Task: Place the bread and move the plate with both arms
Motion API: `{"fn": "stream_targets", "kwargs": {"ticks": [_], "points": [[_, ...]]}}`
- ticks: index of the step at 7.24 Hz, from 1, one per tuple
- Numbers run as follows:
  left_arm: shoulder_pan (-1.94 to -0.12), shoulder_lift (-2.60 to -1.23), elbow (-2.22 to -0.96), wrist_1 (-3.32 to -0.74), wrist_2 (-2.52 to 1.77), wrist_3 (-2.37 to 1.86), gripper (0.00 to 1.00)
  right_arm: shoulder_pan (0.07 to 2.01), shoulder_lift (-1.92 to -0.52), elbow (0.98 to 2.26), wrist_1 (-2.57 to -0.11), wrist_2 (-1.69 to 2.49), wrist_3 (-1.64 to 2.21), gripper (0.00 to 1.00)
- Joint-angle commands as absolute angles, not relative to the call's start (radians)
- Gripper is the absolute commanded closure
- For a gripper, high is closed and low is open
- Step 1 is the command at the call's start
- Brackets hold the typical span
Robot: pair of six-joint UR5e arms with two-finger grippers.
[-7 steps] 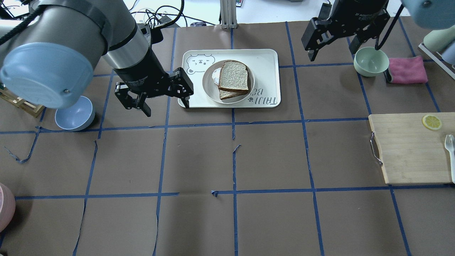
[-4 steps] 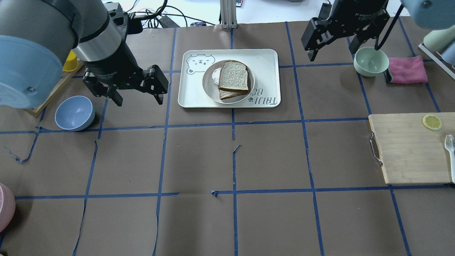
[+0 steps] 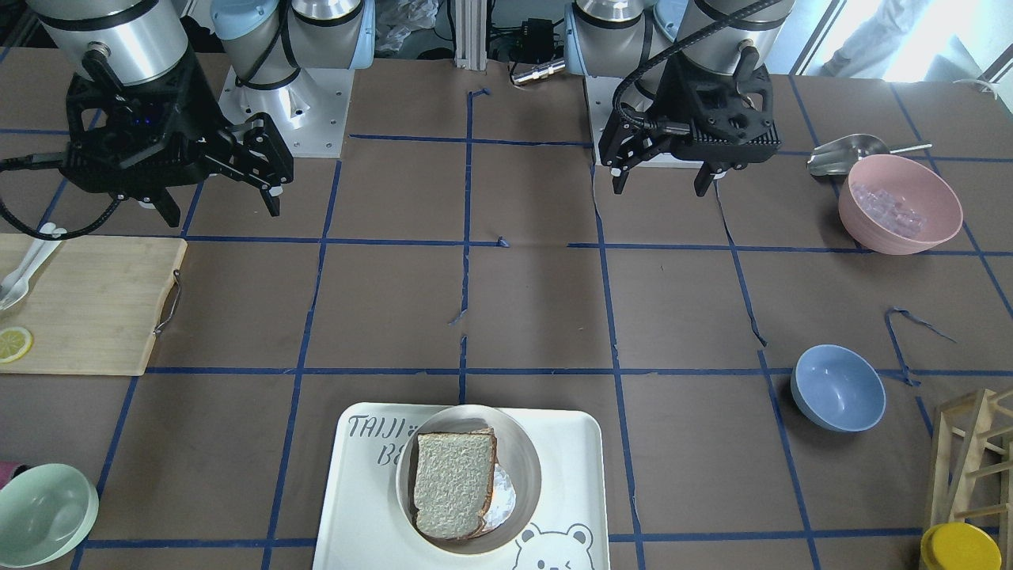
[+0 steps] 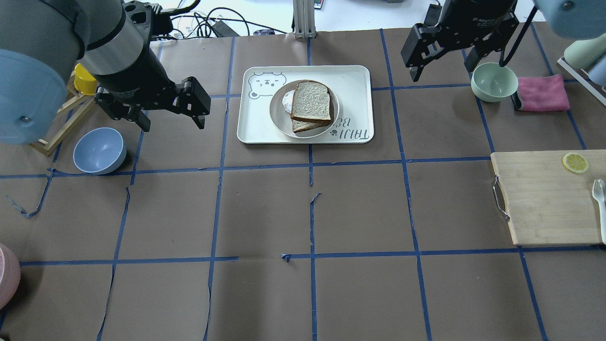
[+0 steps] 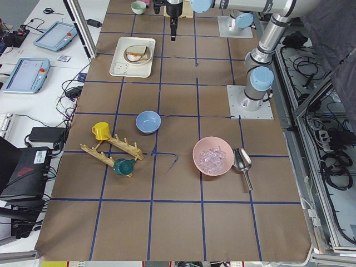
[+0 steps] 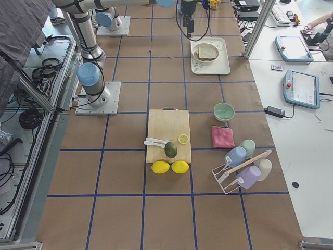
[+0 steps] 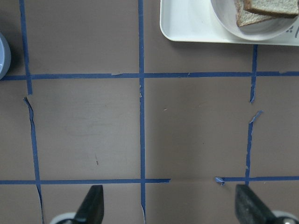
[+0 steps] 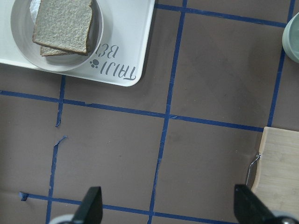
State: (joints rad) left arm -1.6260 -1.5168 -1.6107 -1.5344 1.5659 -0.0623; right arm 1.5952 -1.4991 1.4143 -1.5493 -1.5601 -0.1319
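The plain bread (image 4: pixel 311 101) lies on top of a second slice with egg (image 4: pixel 287 100), both on the round cream plate (image 4: pixel 277 113). The plate sits on the bear-printed white tray (image 4: pixel 352 80). In the front view the bread (image 3: pixel 451 483) and plate (image 3: pixel 529 463) are at the bottom centre. My left gripper (image 4: pixel 170 122) is open and empty, hovering left of the tray, apart from it. My right gripper (image 4: pixel 445 68) is open and empty, up to the right of the tray. The left wrist view shows the plate's edge (image 7: pixel 252 30); the right wrist view shows the bread (image 8: pixel 63 21).
A blue bowl (image 4: pixel 99 150) and a wooden rack with a yellow cup (image 4: pixel 84 81) stand left of my left gripper. A green bowl (image 4: pixel 494 81) and a pink cloth (image 4: pixel 542 93) are near my right gripper. A cutting board (image 4: pixel 544 203) with a lemon slice (image 4: pixel 575 162) lies at the right.
My left gripper has drawn back from the tray's left edge, moving left and slightly away, still open. The right arm, bread and plate have not moved.
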Motion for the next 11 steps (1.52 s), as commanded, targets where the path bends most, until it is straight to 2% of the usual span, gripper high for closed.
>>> {"fn": "stream_targets", "kwargs": {"ticks": [1,4,7,11], "points": [[-1.615,-1.517,-1.614,-1.487,1.568,-0.055,0.0,1.597,-1.5,1.414,-1.549,-1.559,-0.13,0.0],[-1.611,-1.531,-1.589,-1.494,1.572,-0.058,0.0,1.595,-1.499,1.414,-1.549,-1.56,-0.132,0.0],[-1.594,-1.603,-1.444,-1.592,1.569,-0.066,0.0,1.595,-1.499,1.414,-1.549,-1.56,-0.132,0.0],[-1.58,-1.559,-1.519,-1.6,1.569,-0.052,0.0,1.594,-1.499,1.416,-1.543,-1.559,-0.126,0.0]]}}
